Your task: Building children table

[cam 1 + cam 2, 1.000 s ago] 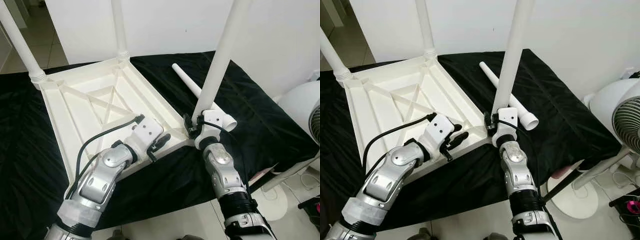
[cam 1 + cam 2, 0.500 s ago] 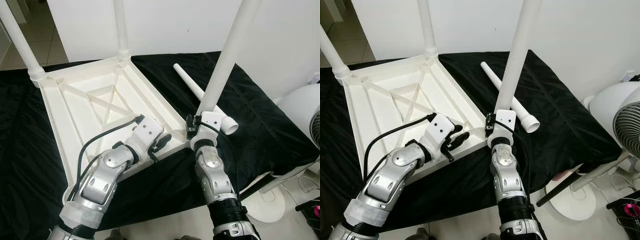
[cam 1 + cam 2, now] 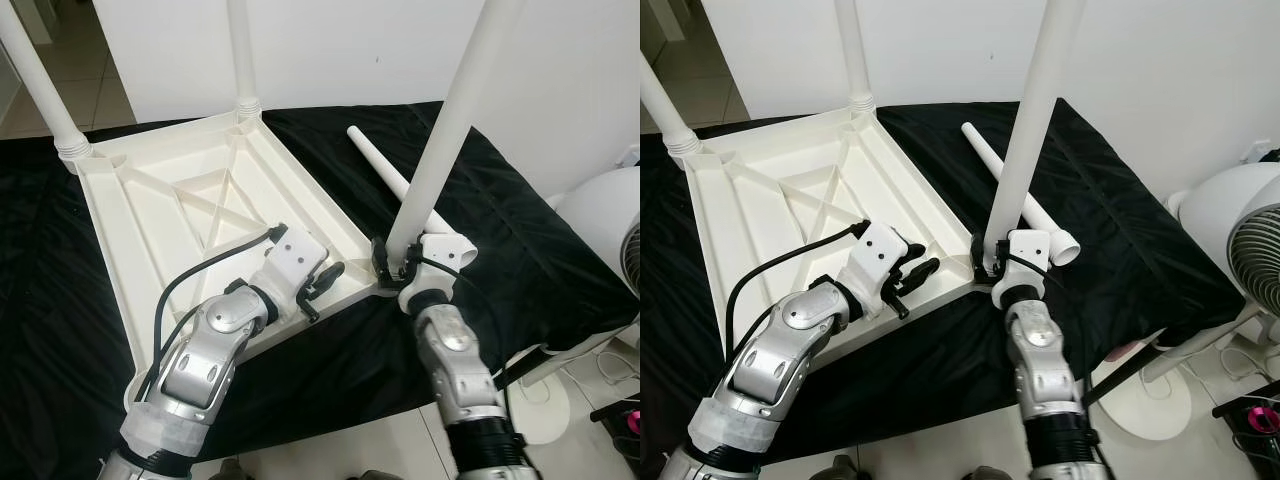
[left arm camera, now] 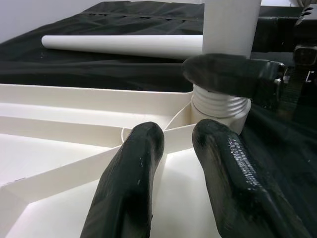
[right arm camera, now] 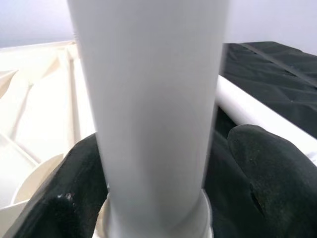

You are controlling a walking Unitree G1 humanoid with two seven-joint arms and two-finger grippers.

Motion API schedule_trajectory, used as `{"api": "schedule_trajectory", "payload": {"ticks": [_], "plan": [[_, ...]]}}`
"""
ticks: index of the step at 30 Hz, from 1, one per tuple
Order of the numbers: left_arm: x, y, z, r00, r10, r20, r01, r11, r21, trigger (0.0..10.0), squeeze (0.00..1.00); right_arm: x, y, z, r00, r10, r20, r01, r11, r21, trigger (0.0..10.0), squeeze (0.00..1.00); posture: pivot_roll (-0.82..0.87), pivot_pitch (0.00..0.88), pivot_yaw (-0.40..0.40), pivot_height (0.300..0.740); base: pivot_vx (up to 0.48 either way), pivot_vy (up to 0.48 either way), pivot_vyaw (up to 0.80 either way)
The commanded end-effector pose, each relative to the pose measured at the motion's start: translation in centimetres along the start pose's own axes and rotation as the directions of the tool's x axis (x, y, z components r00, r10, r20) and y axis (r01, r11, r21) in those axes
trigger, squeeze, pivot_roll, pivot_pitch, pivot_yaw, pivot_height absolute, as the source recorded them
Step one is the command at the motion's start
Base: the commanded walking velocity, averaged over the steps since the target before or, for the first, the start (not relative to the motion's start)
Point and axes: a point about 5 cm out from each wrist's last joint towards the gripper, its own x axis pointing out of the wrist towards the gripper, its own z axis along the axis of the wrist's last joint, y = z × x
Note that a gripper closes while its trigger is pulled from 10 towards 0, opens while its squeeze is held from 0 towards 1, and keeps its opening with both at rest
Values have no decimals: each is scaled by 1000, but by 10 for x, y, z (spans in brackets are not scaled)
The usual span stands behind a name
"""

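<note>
The white table top (image 3: pixel 200 200) lies upside down on a black cloth. Two white legs (image 3: pixel 40 80) (image 3: pixel 238 50) stand in its far corners. A third leg (image 3: pixel 450 120) stands nearly upright at the near right corner, its threaded end (image 4: pixel 220 106) sitting in the corner socket. My right gripper (image 3: pixel 395 262) is shut on this leg just above the socket, with a black finger (image 5: pixel 74 183) on each side. My left gripper (image 3: pixel 320 288) is open above the table top by its near rim, nothing between its fingers (image 4: pixel 141 153). A fourth leg (image 3: pixel 380 165) lies loose on the cloth behind.
A white fan (image 3: pixel 610 230) on a stand is at the right, beside the cloth-covered surface (image 3: pixel 520 250). A white wall rises behind. Tiled floor shows at the far left (image 3: pixel 95 90) and below the near edge.
My right arm has shifted right and the held leg's lower end has stayed at the near right corner socket. My left gripper has stayed above the table top.
</note>
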Motion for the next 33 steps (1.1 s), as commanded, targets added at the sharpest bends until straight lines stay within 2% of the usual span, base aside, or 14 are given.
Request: {"api": "schedule_trajectory", "payload": {"ticks": [1, 4, 10, 16, 17, 18, 19, 20, 21, 23, 24, 27, 28, 33], "plan": [[1, 0, 9, 1000, 9, 29, -9, 1000, -8, 10000, 0, -3, -3, -3, 996, 95, -4, -95, 996, 1, 10000, 0, -56, 0, -25, 740, 0, 0, 0], [1, 0, 12, 999, -4, 35, 5, 1000, -23, 10000, 0, -3, -9, -2, 989, 148, 3, -147, 989, -30, 10000, 0, -57, 0, -26, 740, 0, 0, 0], [-2, -5, 11, 998, -48, 31, 47, 999, 9, 10000, 0, 1, -21, 5, 958, 286, 1, -285, 956, -70, 10000, 0, -52, 0, -34, 740, 0, 0, 0], [-2, -6, 11, 998, -55, 32, 55, 998, 20, 10000, 0, 9, -30, 8, 937, 350, -22, -350, 928, -132, 10000, 0, -48, 0, -34, 740, 0, 0, 0], [-1, -5, 12, 998, -53, 35, 52, 998, 20, 10000, 0, 12, -31, 8, 932, 362, -31, -363, 921, -141, 8431, 0, -47, 0, -33, 740, 0, 0, 0], [0, -5, 13, 998, -51, 39, 51, 999, 19, 10000, 0, 15, -34, 7, 927, 373, -47, -376, 913, -159, 7569, 0, -47, 0, -32, 740, 0, 0, 0], [0, -5, 13, 998, -51, 39, 51, 999, 19, 10000, 0, 15, -34, 7, 927, 373, -47, -376, 913, -159, 7569, 0, -47, 0, -32, 740, 0, 0, 0], [1, -4, 14, 998, -49, 41, 48, 999, 20, 10000, 0, 20, -35, 7, 919, 390, -61, -394, 904, -167, 4980, 0, -46, 1, -23, 740, 0, 0, 0], [2, -4, 15, 998, -48, 42, 47, 999, 23, 10000, 0, 24, -35, 6, 911, 405, -75, -412, 895, -172, 4314, 0, -43, 0, -21, 740, 0, 0, 0], [2, -3, 15, 998, -48, 42, 47, 999, 25, 10000, 0, 26, -36, 6, 905, 418, -84, -426, 888, -174, 4314, 0, -43, 0, -21, 740, 0, 0, 0], [3, -3, 17, 998, -48, 43, 47, 998, 30, 10000, 0, 28, -35, 3, 890, 445, -104, -457, 872, -176, 2784, 0, -42, 0, -21, 740, 0, 0, 0], [4, -3, 17, 998, -49, 44, 47, 998, 33, 10000, 0, 29, -35, 2, 882, 457, -111, -470, 865, -174, 2784, 0, -42, 0, -21, 740, 0, 0, 0], [4, -2, 18, 998, -45, 46, 43, 998, 38, 10000, 0, 29, -33, -1, 873, 471, -129, -487, 858, -162, 0, 0, -36, 0, -19, 740, 0, 0, 0], [4, -1, 19, 998, -42, 48, 40, 998, 41, 10000, 0, 30, -33, -4, 866, 482, -137, -499, 852, -159, 0, 0, -33, 0, -19, 740, 0, 0, 0]]}}
